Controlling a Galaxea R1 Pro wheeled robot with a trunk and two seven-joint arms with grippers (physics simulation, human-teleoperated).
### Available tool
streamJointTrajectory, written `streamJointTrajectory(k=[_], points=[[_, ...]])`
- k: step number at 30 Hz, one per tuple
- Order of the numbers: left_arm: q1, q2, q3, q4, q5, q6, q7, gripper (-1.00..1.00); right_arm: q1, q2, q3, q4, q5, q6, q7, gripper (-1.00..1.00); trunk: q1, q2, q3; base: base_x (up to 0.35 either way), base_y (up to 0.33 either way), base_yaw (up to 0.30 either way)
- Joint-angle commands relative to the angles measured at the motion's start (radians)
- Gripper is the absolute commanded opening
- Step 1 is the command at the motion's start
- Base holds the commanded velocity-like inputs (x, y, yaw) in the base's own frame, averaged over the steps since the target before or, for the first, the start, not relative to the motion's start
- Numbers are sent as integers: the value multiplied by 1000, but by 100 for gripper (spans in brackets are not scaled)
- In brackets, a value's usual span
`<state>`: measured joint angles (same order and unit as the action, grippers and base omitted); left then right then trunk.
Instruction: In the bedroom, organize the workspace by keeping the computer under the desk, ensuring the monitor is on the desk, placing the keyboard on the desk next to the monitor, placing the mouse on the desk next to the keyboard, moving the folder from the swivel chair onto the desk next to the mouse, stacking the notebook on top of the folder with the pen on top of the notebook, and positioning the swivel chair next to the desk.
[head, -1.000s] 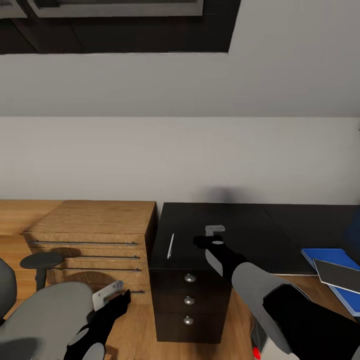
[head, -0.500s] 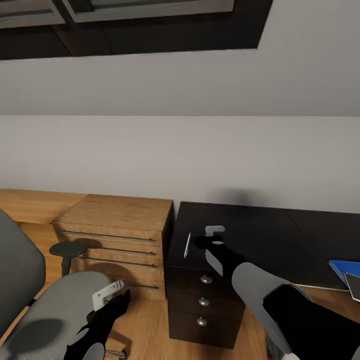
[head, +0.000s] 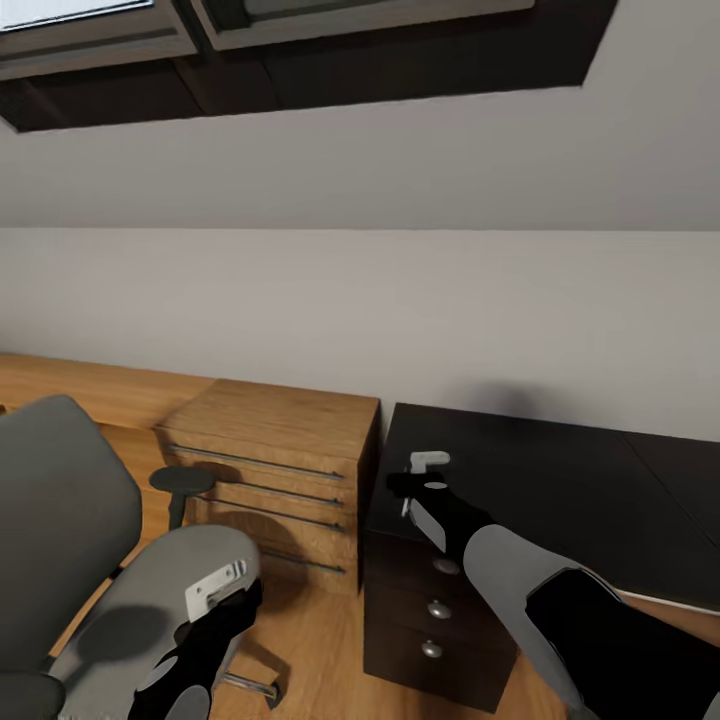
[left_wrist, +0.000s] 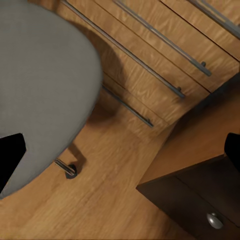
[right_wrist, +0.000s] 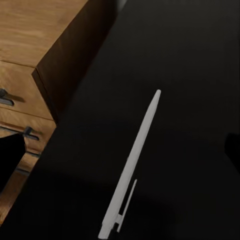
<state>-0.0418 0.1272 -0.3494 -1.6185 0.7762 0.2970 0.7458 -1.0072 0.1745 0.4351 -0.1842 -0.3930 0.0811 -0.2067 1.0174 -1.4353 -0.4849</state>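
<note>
A white pen (right_wrist: 135, 165) lies on the glossy top of the black drawer cabinet (head: 440, 590). My right gripper (head: 425, 468) hovers open just above it, dark fingertips (right_wrist: 11, 156) on either side, and in the head view it covers most of the pen. The swivel chair (head: 165, 600) stands at the left, its grey seat empty. Over the seat's edge, my left gripper (head: 215, 592) hangs open, its fingertips (left_wrist: 10, 161) holding nothing. A strip of the desk (head: 690, 478) top runs along the right. The folder, notebook, computer, monitor, keyboard and mouse are out of view.
A light-wood drawer unit (head: 285, 460) with long metal handles stands between the chair and the black cabinet. One chair armrest (head: 185, 482) sticks up in front of it. Behind everything runs a pale wall (head: 360, 300), with a dark window frame above. The floor is wood.
The camera has swung left, so the whole picture has shifted right. The folder and notebook have slid out at the right, and more of the chair shows. Both arms keep their pose.
</note>
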Motion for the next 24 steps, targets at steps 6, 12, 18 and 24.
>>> streamJointTrajectory(k=[6, 12, 18, 24], points=[[-1, 0, -4, -1, 4, 2, 7, 100, -1, 0, 7, -1, -4, 8, -6, 100, 0, -1, -3, 0, 0, 217], [-1, -1, -6, -1, 4, 2, 8, 100, -1, 0, 6, -1, -4, 8, -7, 100, 0, -1, -6, 0, 0, 201], [-1, -2, -8, -1, 4, 2, 8, 100, -1, 0, 4, -1, -5, 7, -9, 100, 0, -1, -7, 0, 0, 72], [-1, -23, -30, 2, 5, 6, 9, 100, 1, 0, 19, 9, 18, -11, 11, 100, 0, -1, -7, 0, 0, 2]])
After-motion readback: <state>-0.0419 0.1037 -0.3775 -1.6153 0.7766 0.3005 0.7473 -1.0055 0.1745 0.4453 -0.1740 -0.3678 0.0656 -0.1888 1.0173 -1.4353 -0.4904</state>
